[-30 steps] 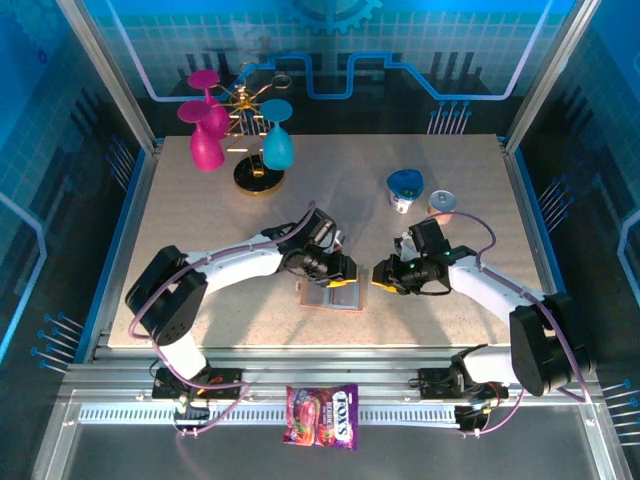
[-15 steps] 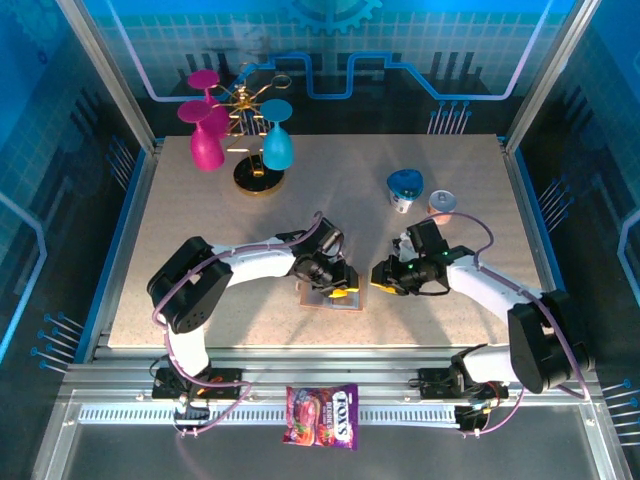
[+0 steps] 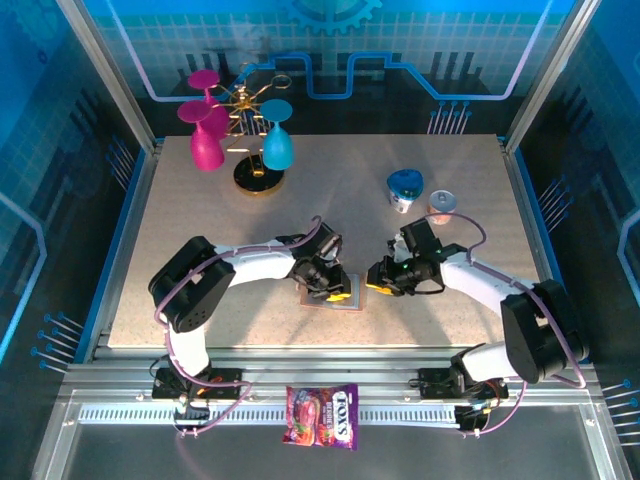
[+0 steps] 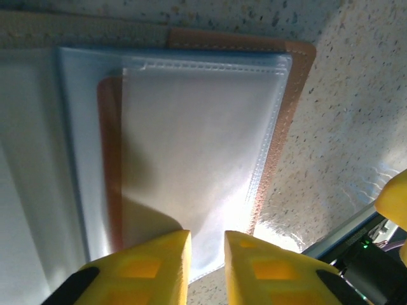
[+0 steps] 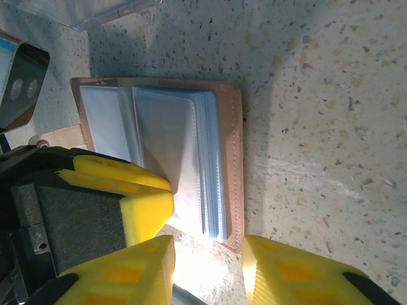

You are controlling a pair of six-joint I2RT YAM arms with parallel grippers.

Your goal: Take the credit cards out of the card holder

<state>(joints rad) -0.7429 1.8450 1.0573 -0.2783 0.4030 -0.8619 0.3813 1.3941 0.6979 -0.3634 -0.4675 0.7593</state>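
card holder [image 3: 318,300]: 1 | goblets [image 3: 277,148]: 2 or 3 | cups [image 3: 405,188]: 2 | candy packet [image 3: 322,415]: 1 | stand [image 3: 258,178]: 1

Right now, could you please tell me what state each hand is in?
Left hand: nearly closed at the card holder edge; whether it grips cannot be told.
Right hand: open, above the table just right of the card holder.

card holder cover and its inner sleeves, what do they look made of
Card holder cover: brown leather or leather-look, matte and grainy, with stitching along the edge. Sleeves: probably clear soft plastic, glossy, with glare and welded seams.
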